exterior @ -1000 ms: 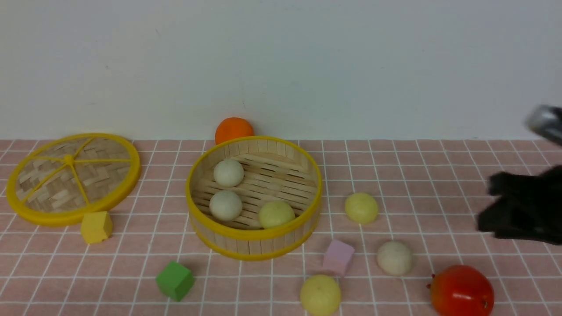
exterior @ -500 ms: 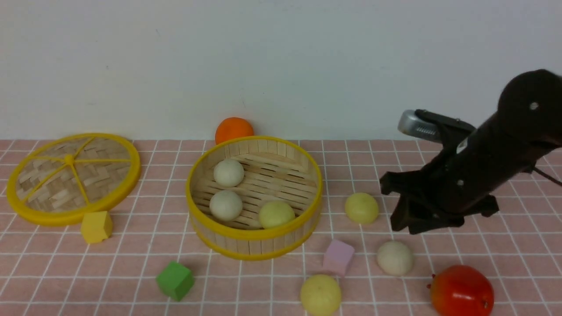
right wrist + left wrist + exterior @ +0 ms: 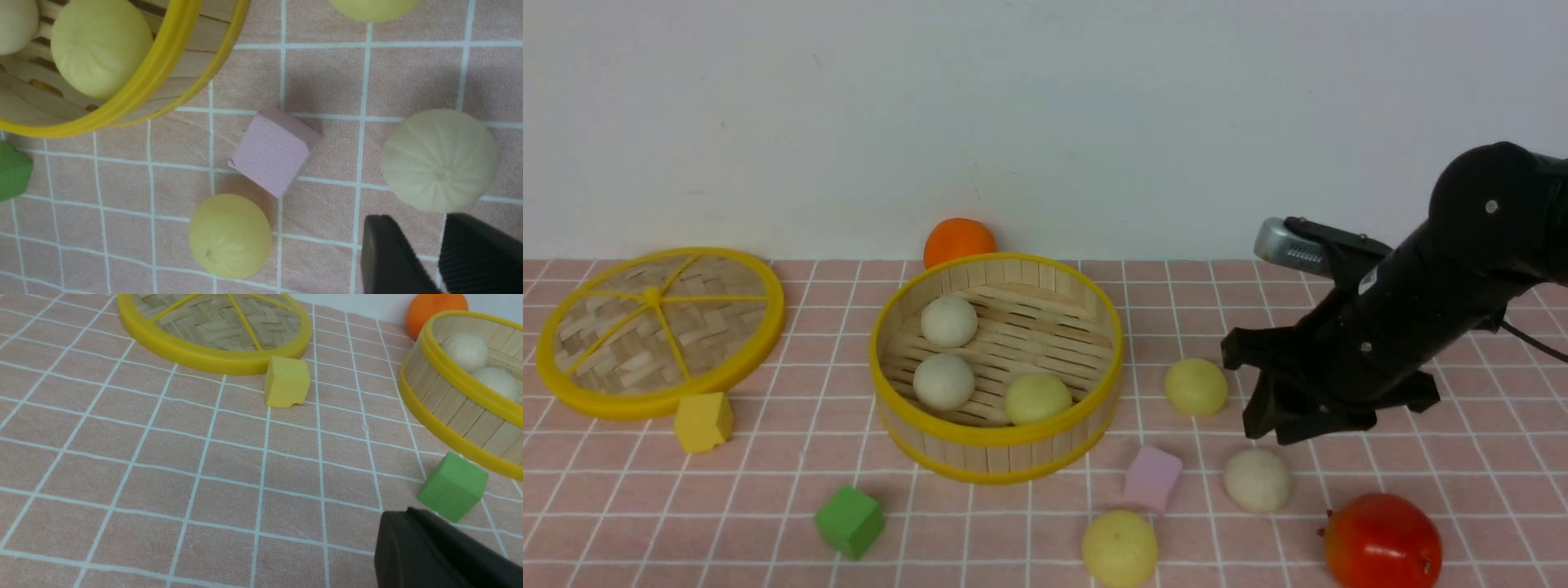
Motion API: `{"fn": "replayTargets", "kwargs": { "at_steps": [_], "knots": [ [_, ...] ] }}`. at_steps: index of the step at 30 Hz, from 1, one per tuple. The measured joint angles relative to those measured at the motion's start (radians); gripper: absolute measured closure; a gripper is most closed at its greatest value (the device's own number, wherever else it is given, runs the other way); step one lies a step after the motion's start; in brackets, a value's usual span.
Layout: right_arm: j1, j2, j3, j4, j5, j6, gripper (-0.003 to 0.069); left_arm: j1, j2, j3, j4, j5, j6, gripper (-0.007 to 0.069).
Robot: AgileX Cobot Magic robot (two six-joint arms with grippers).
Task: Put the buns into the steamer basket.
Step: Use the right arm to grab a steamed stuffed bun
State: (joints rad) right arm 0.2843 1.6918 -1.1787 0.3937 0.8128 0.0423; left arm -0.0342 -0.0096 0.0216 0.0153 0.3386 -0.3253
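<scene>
The steamer basket (image 3: 996, 437) stands mid-table and holds three buns: two off-white (image 3: 948, 321) (image 3: 943, 381) and one pale yellow (image 3: 1036, 398). Three more buns lie on the cloth to its right: pale yellow (image 3: 1195, 386), off-white (image 3: 1258, 480), and pale yellow at the front (image 3: 1119, 549). My right gripper (image 3: 1270, 433) hangs open and empty just above the off-white bun (image 3: 439, 161), with its fingertips (image 3: 382, 232) short of it. Only the left wrist view shows my left gripper (image 3: 404, 516). It is shut on nothing, well above the table near the green cube (image 3: 453, 486).
The flat woven lid (image 3: 658, 331) lies at the far left with a yellow cube (image 3: 703, 420) in front of it. A pink cube (image 3: 1152, 478) sits between the loose buns. A red fruit (image 3: 1380, 543) is at the front right, an orange fruit (image 3: 958, 241) behind the basket.
My right arm has swung in from the right edge to the left and come down a little over the off-white bun. The buns and cubes have not moved.
</scene>
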Motion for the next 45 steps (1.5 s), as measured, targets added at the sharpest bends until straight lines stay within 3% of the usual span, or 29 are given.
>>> {"fn": "replayTargets", "kwargs": {
  "at_steps": [45],
  "knots": [
    [0.0,0.0,0.0,0.048,-0.013,-0.042,0.0417,0.0,0.0,0.0,0.0,0.0,-0.001,0.0538]
  ]
}}
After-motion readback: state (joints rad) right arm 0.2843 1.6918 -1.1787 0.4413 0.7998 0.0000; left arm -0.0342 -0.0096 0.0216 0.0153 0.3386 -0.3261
